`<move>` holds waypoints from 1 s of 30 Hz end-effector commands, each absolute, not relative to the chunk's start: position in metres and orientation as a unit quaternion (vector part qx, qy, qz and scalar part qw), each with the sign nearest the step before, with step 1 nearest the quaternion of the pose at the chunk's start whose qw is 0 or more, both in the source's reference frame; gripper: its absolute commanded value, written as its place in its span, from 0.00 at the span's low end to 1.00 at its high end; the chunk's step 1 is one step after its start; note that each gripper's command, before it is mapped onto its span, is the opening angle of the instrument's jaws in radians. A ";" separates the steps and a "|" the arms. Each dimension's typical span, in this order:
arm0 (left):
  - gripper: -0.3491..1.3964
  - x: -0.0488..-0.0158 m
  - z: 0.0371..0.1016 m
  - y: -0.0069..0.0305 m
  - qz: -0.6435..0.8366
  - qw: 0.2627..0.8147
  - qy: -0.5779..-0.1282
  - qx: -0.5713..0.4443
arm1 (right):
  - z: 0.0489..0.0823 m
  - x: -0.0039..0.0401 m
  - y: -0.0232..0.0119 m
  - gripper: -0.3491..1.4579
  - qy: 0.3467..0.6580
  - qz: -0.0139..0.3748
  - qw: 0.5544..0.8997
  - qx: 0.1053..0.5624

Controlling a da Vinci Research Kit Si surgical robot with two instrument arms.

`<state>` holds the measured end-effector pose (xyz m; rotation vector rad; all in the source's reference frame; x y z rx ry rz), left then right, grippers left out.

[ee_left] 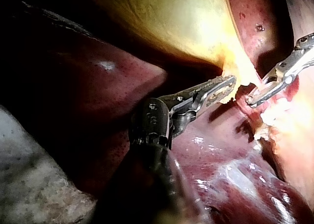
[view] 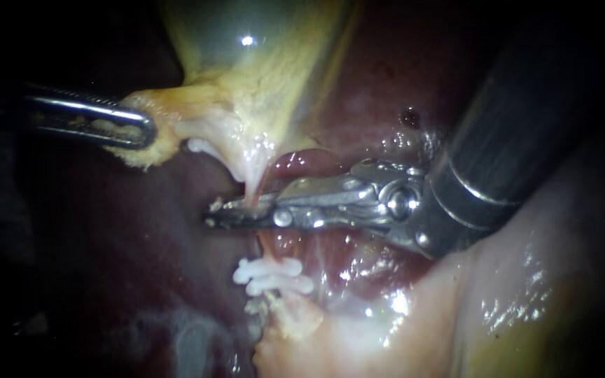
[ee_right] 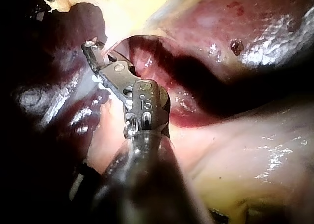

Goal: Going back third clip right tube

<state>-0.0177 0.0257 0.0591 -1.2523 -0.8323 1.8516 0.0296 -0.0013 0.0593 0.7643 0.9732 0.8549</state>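
Note:
My left instrument [view: 138, 129] comes in from the left, its jaws shut on the yellow lower edge of the gallbladder [view: 246, 77], also seen in the left wrist view [ee_left: 226, 84]. My right instrument [view: 213, 213] enters from the upper right. Its jaws stand slightly open around a thin pale-pink tube [view: 251, 189] that runs down from the gallbladder's neck. In the right wrist view the same jaws [ee_right: 91, 48] show a small gap at the tip. Below the jaws, two white clips [view: 274, 274] sit side by side across the tube.
Dark red liver [view: 106, 231] lies left and behind. Pale glistening tissue [view: 498, 301] fills the lower right under the right shaft [view: 512, 133]. A small dark spot [view: 409, 117] marks the liver above the wrist joint.

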 end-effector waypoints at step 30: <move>0.00 -0.0177 0.0592 0.0256 0.722 0.369 -0.324 -0.488 | 0.0639 0.0300 -0.0017 0.47 0.471 0.370 0.722 0.347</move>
